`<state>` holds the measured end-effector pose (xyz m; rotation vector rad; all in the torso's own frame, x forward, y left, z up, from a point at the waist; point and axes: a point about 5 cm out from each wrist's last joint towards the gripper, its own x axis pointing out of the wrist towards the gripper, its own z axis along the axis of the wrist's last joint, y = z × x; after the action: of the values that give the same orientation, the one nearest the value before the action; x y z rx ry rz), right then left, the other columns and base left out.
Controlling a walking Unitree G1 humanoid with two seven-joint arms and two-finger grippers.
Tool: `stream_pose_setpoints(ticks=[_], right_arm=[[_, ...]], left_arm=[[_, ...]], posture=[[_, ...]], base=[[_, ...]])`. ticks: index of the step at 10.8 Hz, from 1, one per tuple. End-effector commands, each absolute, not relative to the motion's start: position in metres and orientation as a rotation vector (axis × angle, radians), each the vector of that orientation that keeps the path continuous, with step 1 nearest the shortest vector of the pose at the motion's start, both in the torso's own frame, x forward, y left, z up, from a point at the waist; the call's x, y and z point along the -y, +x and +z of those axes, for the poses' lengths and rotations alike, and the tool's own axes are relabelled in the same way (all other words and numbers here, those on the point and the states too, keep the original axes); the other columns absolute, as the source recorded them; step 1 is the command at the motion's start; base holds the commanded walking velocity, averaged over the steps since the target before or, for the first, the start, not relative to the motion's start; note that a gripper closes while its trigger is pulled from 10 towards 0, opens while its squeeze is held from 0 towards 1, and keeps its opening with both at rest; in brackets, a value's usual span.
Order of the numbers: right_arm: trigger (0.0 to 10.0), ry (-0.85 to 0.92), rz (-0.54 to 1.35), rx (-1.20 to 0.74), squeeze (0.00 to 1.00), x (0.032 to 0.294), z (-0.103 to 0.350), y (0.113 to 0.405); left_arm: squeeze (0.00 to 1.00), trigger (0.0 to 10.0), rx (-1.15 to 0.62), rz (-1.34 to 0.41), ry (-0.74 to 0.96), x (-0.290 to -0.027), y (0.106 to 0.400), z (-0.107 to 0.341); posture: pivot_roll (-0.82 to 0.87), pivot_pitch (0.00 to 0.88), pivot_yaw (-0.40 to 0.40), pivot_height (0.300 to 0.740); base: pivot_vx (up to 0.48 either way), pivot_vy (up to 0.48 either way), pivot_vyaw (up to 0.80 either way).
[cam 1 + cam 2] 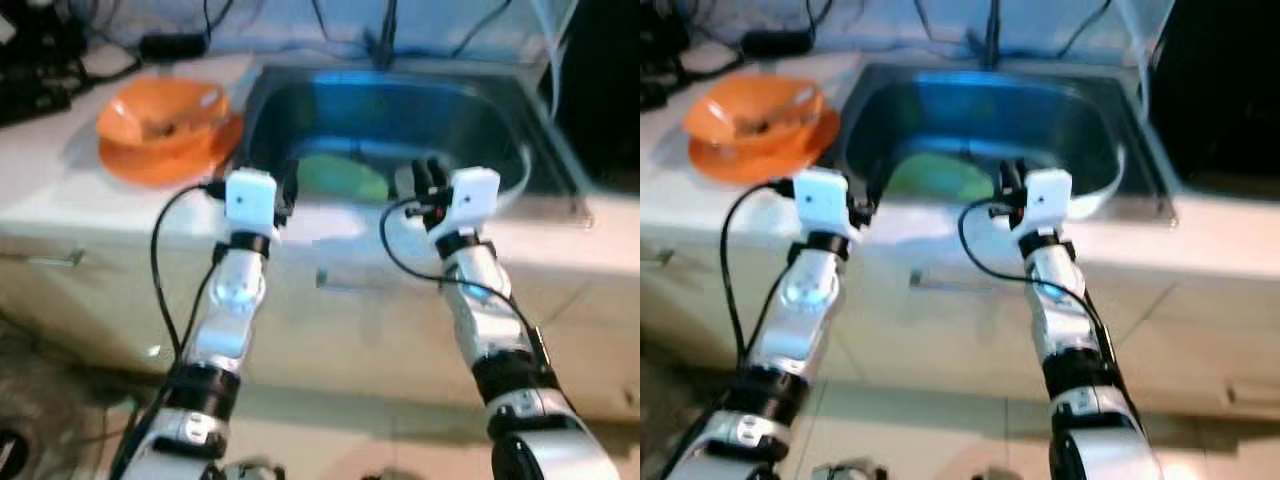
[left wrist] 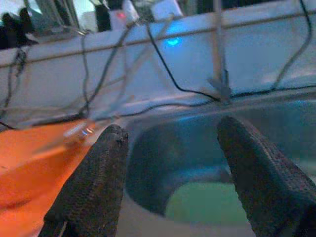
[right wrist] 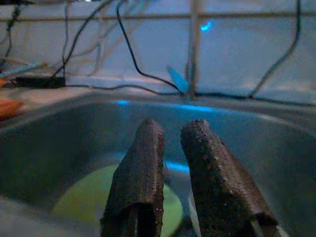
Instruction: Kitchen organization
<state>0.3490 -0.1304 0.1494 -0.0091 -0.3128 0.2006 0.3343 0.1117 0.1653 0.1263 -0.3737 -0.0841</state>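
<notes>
Two grippers reach over the sink [image 1: 560, 150] front rim; a green plate [image 1: 340, 178] lies inside, orange bowls [image 1: 165, 125] on the counter. Left wrist: left gripper [image 2: 173, 173] fingers wide apart. Right wrist: right gripper [image 3: 173, 163] fingers nearly together, empty.

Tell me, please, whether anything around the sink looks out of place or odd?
Black cables trail along the ledge behind the steel sink, an odd spot for wiring. The green plate in the basin and the orange bowl look undisturbed.

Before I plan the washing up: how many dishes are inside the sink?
2 for certain: a green plate and a whitish dish on the sink floor, ahead of both grippers. More may hide below the near rim.
</notes>
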Motion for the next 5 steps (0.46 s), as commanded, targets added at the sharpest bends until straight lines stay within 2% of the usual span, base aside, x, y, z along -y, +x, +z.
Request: stream_pose_setpoints(ticks=[1,2,3,5], right_arm=[[10.0,-0.009,0.235,0.326,0.0,0.1188,0.1532,0.3497],[10.0,-0.016,0.237,0.327,0.0,0.1188,0.1532,0.3496],[10.0,-0.022,0.239,0.328,0.0,0.1188,0.153,0.3494],[10.0,-0.004,0.23,0.326,0.0,0.12,0.1525,0.3497]], left_arm=[[0.0,10.0,0.364,-0.05,0.134,-0.1219,0.3345,0.1637],[0.0,10.0,0.364,-0.05,0.134,-0.1219,0.3344,0.1638],[0.0,10.0,0.366,-0.051,0.134,-0.1212,0.3341,0.1641],[0.0,10.0,0.368,-0.054,0.133,-0.1204,0.3338,0.1644]], posture=[[0.1,0.088,0.008,0.74],[0.1,0.088,0.008,0.74],[0.1,0.088,0.009,0.74],[0.1,0.089,0.009,0.74]], base=[[0.375,0.0,0.0],[0.371,0.0,0.0],[0.371,0.0,0.63],[0.373,0.0,0.0]])
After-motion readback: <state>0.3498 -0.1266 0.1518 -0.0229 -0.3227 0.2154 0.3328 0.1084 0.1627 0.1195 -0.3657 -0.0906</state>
